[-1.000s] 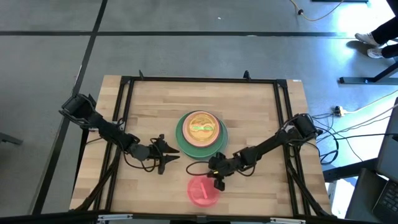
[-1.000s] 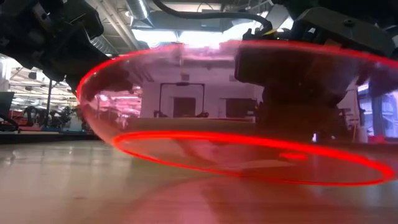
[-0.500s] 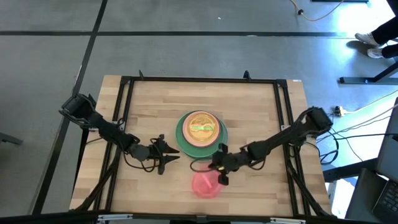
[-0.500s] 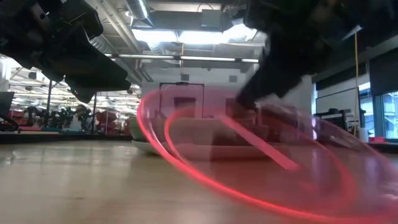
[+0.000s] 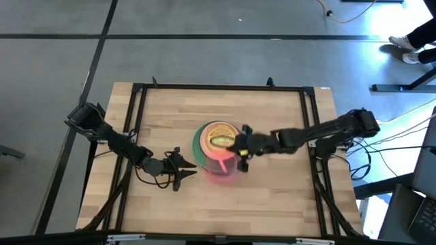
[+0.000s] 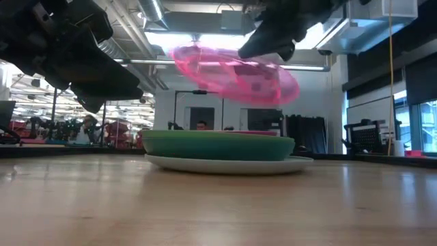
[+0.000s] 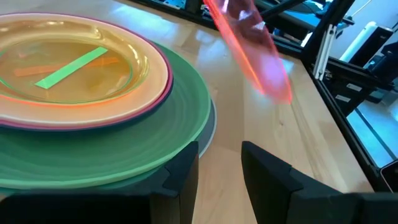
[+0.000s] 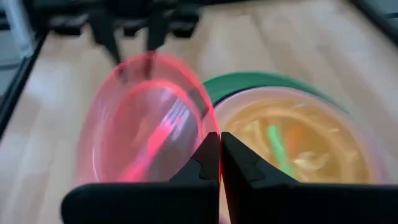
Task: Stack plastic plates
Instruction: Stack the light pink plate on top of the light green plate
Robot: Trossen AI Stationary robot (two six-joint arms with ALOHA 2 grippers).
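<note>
A stack of plates (image 5: 216, 139) stands mid-table: a pale large plate at the bottom, a green large one (image 6: 218, 145) on it, and smaller magenta and peach ones (image 7: 74, 68) on top. My right gripper (image 5: 238, 151) is shut on a clear pink plate (image 5: 221, 167), which hangs in the air over the stack's near side. In the low view the pink plate (image 6: 235, 72) is well above the stack. My left gripper (image 5: 187, 167) is open and waits well above the table just left of the stack; its fingers (image 7: 183, 171) are close beside the green plate's rim. My right gripper (image 8: 220, 140) pinches the pink plate's rim (image 8: 208, 127) between its two fingers, on the side of the plate toward the table's right. It comes from the right, slanting down. The plate is lifted clear and tilted, and it spreads out away from the fingers toward the left.
A black frame (image 5: 139, 92) runs around the wooden tabletop. Bare wood lies in front of the stack toward the near edge (image 5: 225, 211) and behind it. A person's feet (image 5: 409, 47) show on the floor far off at the right.
My right gripper has moved from near the table's near edge up and toward the far edge, to the stack. It has carried the pink plate with it. The plate lay low on the table and is now lifted clear and tilted above the stack's near side.
</note>
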